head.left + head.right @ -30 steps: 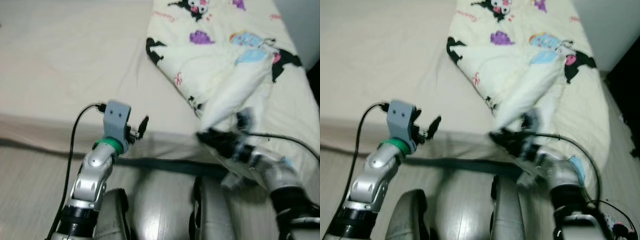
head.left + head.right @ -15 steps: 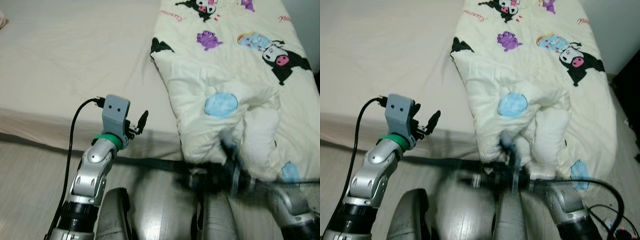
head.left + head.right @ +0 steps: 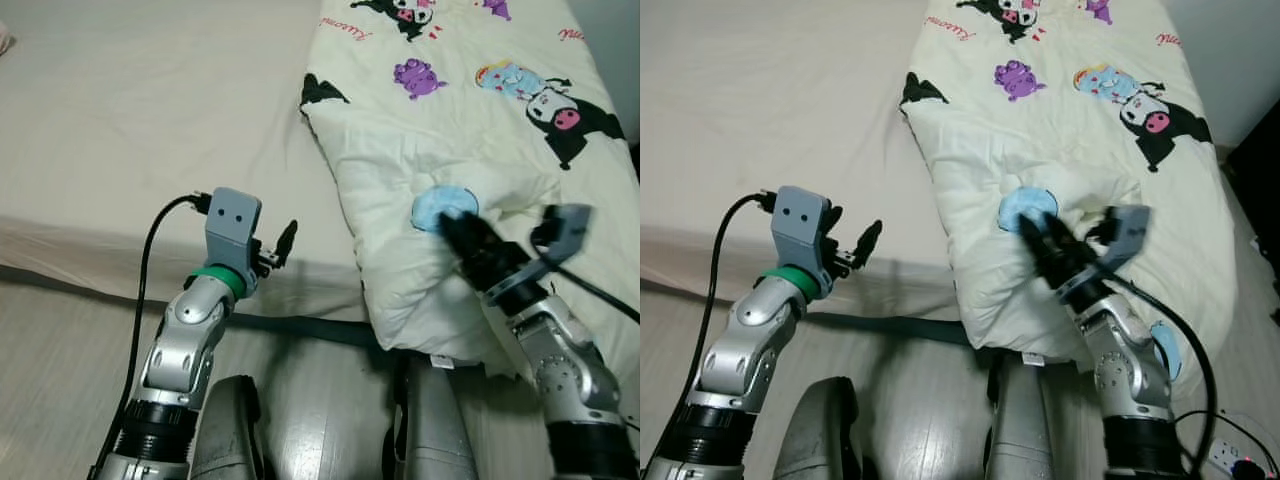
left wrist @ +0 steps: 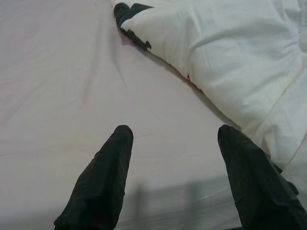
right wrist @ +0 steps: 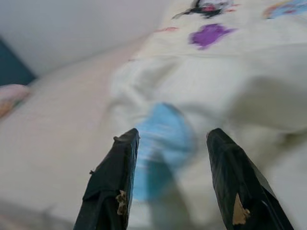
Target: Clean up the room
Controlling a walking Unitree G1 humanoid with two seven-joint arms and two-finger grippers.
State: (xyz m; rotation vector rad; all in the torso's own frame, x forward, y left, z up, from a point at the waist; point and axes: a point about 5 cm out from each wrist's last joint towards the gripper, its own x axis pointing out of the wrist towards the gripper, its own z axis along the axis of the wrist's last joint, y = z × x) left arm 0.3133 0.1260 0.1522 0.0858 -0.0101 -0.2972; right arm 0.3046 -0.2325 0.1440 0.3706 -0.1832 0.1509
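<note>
A cream quilt (image 3: 470, 120) printed with cartoon figures lies along the right side of the bed, its near end hanging over the bed's edge. My right gripper (image 3: 450, 222) is open just above the quilt's blue round patch (image 3: 432, 207), with nothing between its fingers (image 5: 111, 187). My left gripper (image 3: 285, 243) stands open over the bare sheet near the bed's front edge, left of the quilt's corner (image 4: 132, 14), holding nothing.
The beige bed sheet (image 3: 140, 120) spreads wide to the left. A dark bed-frame strip (image 3: 300, 328) runs under the mattress edge. Pale wood floor (image 3: 60, 340) lies in front. A dark gap (image 3: 1255, 160) opens at the far right beside the bed.
My right gripper let go of the quilt, swung down below the bed edge, then came back up over the blue patch. The lifted quilt fold has dropped flat. The left arm stayed put.
</note>
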